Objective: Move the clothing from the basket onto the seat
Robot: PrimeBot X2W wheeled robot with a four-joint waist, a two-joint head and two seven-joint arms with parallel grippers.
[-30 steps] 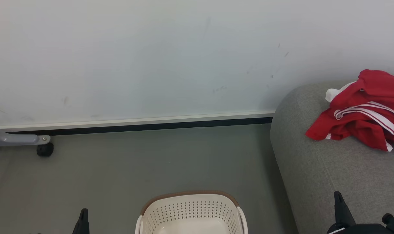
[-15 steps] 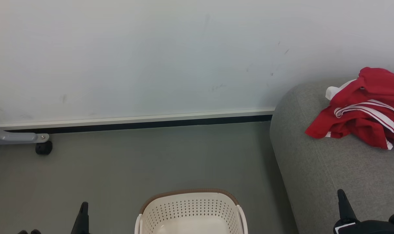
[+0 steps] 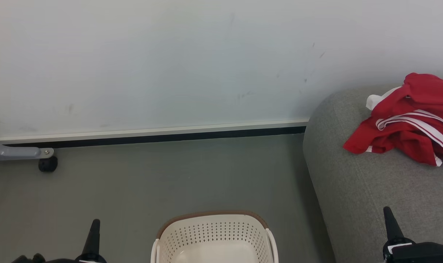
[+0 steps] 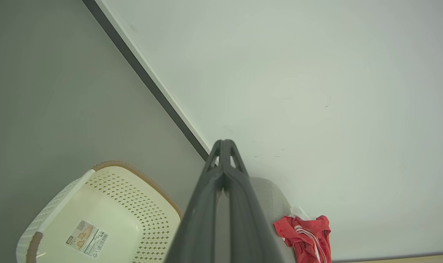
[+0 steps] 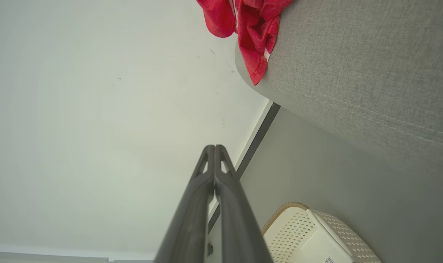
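Left end effector (image 3: 94, 228) and right end effector (image 3: 389, 219) were pressed together, empty; the clothing (image 3: 408, 124) lay near the seat (image 3: 360, 197) edge; it might slide off.

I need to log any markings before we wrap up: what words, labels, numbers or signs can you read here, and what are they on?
Sticker on the inside bottom of the basket: printed lines and a barcode, too small to read.
Clothing on the seat: white stripes, no lettering showing.
No other text can be seen.
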